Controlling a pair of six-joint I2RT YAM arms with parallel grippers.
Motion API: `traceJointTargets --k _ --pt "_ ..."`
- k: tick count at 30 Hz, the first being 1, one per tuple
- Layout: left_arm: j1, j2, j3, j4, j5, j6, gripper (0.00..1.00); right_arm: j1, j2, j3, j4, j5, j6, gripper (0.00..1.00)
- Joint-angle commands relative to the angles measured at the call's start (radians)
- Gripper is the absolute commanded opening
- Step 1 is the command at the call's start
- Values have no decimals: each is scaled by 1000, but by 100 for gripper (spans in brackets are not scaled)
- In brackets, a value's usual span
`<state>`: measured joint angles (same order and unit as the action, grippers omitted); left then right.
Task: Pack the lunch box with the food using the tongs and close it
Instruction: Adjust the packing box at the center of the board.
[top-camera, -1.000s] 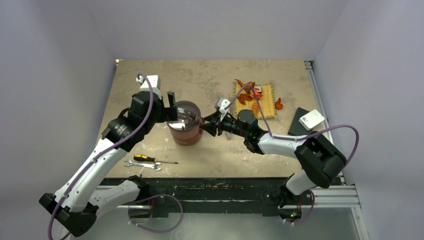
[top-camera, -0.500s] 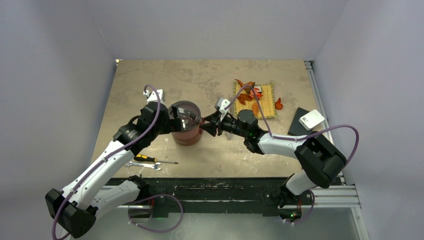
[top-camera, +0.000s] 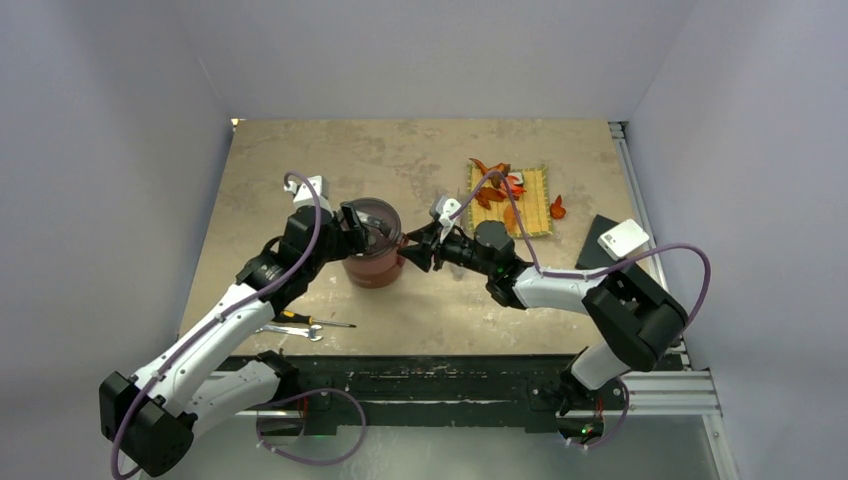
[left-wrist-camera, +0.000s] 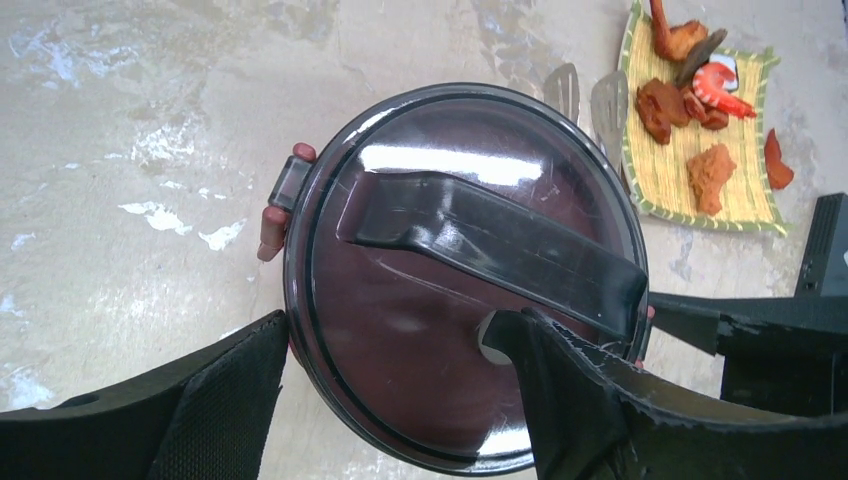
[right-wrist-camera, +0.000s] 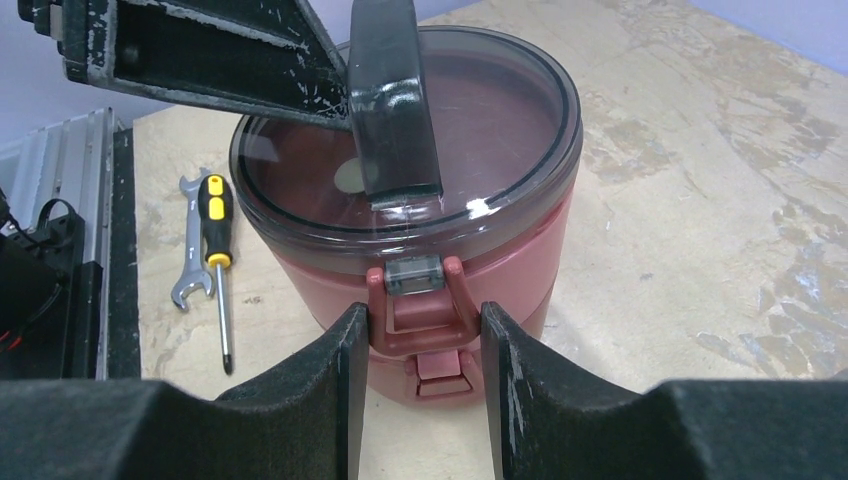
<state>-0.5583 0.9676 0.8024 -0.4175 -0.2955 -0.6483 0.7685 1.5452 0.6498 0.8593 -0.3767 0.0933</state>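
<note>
The lunch box (top-camera: 372, 262) stands stacked at mid table, its dark see-through lid (left-wrist-camera: 440, 230) on top. My left gripper (left-wrist-camera: 390, 325) hangs open over the lid. One finger sits just outside the rim and the other rests over the lid beside its black handle. My right gripper (right-wrist-camera: 422, 315) is shut on the box's red side handle (right-wrist-camera: 420, 330). The silver tips of the tongs (left-wrist-camera: 590, 95) peek out behind the lid. The food (top-camera: 497, 193), orange and red pieces, lies on the yellow mat (top-camera: 538, 205), with one piece (top-camera: 557, 208) beside it.
A black-and-yellow screwdriver (top-camera: 305, 320) and a small wrench (top-camera: 285, 329) lie near the front left edge. A dark pad with a white device (top-camera: 622, 240) sits at the right edge, by the rail.
My left gripper has dropped from beside the lunch box onto its lid, and its jaws have narrowed somewhat. The right gripper has kept its hold on the side handle.
</note>
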Motion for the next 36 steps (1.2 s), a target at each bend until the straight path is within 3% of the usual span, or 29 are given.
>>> traceJointTargets --k 1,13,20,29,36 --pt "-2 90 -76 -38 70 12 70 34 76 -23 -69 -12 32 0" --pt "-3 168 -93 33 187 107 52 57 179 39 -36 -14 28 0" --pt "-3 188 -88 53 230 143 51 60 232 93 -40 -18 11 0" --pt "4 161 -28 -14 88 128 54 61 120 74 -82 146 47 0" --pt "7 113 87 -49 19 159 71 60 -65 98 -268 309 74 54"
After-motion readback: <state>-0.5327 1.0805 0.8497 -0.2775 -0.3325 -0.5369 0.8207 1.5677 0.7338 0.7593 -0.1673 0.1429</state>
